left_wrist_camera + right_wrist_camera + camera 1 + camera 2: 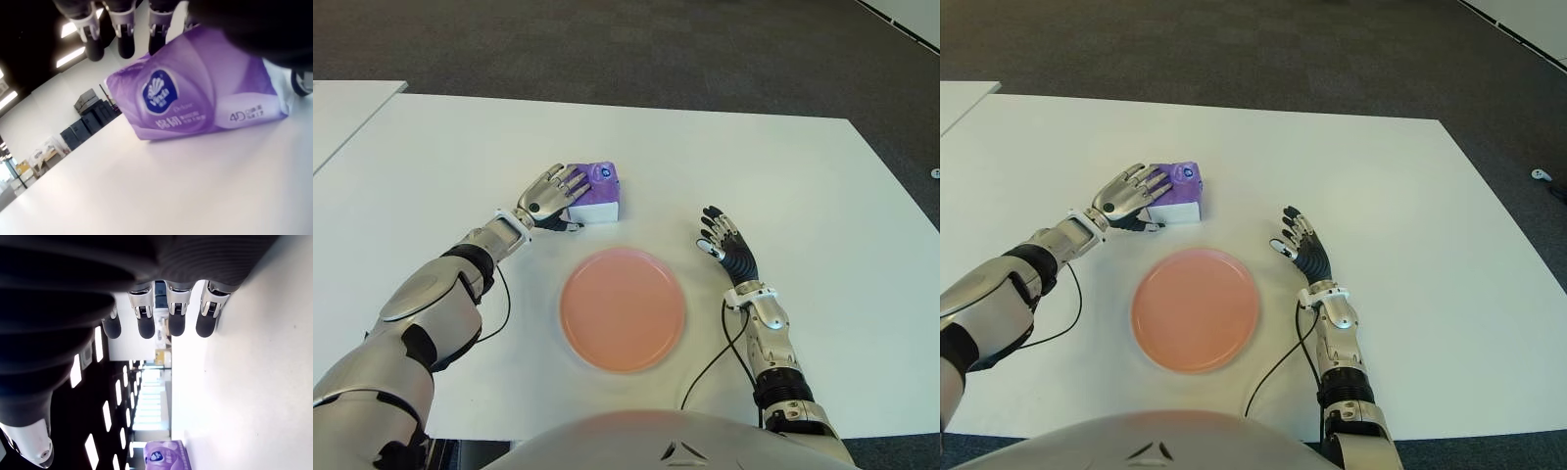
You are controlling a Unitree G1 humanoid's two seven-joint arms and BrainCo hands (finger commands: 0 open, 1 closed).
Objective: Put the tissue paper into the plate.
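A purple tissue pack with a white side lies on the white table, behind and to the left of the plate. My left hand reaches over it from the left, its fingers stretched across the pack's top and the thumb low beside it. The fingers are open, and the pack still sits flat on the table. The round pink plate lies in front of me with nothing in it. My right hand shows to the right of the plate, open, fingers spread and holding nothing.
A second white table adjoins at the far left. Dark carpet lies beyond the table's far edge. A black cable runs from my right forearm toward the near edge.
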